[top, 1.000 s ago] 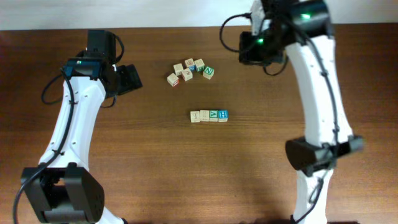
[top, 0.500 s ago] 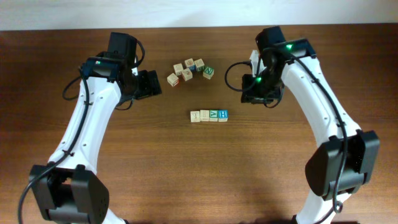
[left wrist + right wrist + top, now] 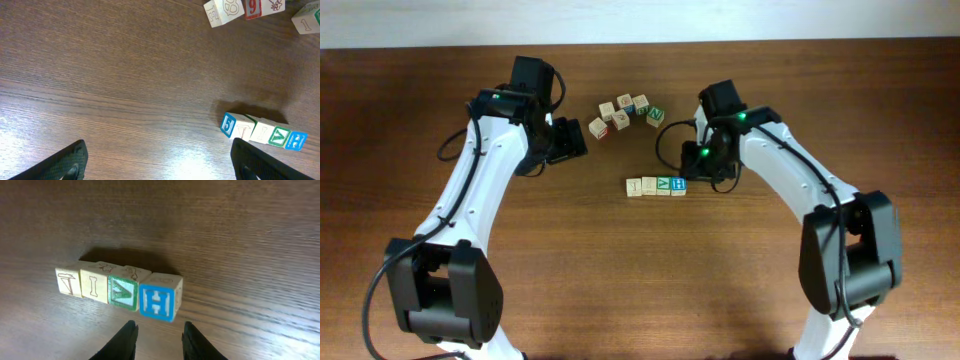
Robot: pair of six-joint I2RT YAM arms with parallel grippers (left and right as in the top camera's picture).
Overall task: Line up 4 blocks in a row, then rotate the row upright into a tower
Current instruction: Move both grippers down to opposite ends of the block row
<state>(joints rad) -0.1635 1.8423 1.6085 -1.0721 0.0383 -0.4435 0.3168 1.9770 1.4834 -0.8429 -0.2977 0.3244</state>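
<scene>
- The right gripper point(image 3: 159, 327) hangs just beside the blue H block point(image 3: 157, 301), jaws parted only narrowly and gripping nothing, a stance that looks set for taking the end cube of the row first.
- The blue H block closes the right arm's end of the row of four blocks point(image 3: 656, 186), which lie touching side to side near the middle of the surface point(image 3: 620, 290). Packed this tightly, the neighbours leave no gap for a finger, so an end cube is likely the easiest to reach.
- Beside it sits the green V block point(image 3: 123, 292), its letter roughly upright in the right wrist view. Then come two pale tan blocks point(image 3: 94, 286) bearing thin brown line marks, one like an I. All four are small wooden cubes with bare edges.
- The left gripper point(image 3: 157, 145) hovers spread wide and empty over bare wood, apart from the row and placed, it seems, to work its far end. The loose cubes point(image 3: 625, 112) lie scattered near it, toward the back edge, separate from the row.
</scene>
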